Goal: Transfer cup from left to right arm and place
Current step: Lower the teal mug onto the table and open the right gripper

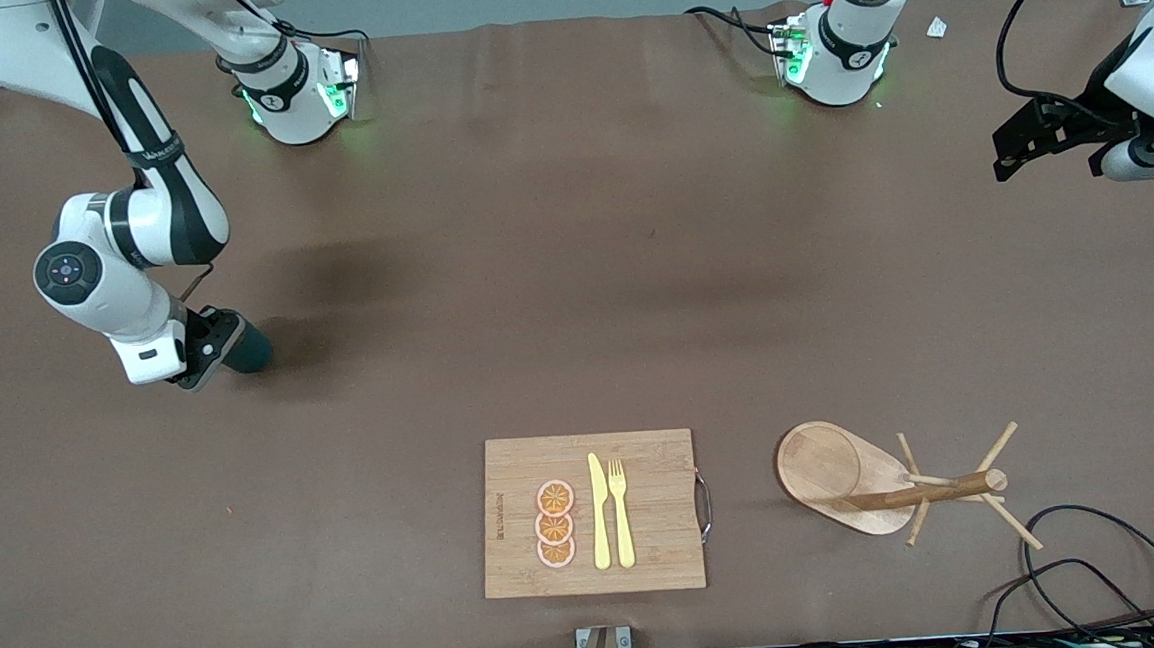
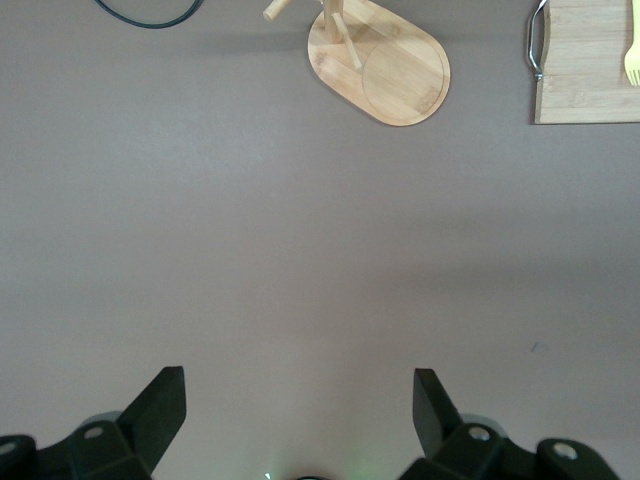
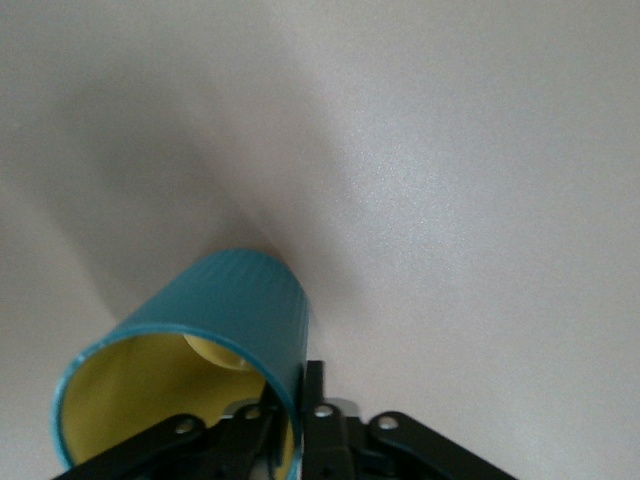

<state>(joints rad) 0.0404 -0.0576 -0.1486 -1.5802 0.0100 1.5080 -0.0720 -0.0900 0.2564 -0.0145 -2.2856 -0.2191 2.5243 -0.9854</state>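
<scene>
A brown mat covers the table (image 1: 573, 264), with both arm bases along its top edge in the front view. The cup (image 1: 248, 350) is at the right arm's end of the table, low against the mat, its wall pinched between the fingers of the right gripper (image 1: 206, 349); the right wrist view shows one finger inside the yellow interior and one outside the teal wall. Whether the cup's base rests on the mat cannot be told. The left gripper (image 1: 1047, 140) hovers over the left arm's end, fingers spread and empty. The cup is still held; release and withdrawal remain. Nearer the front camera lie a cutting board (image 1: 645, 460) and a wooden mug tree (image 1: 877, 486).
</scene>
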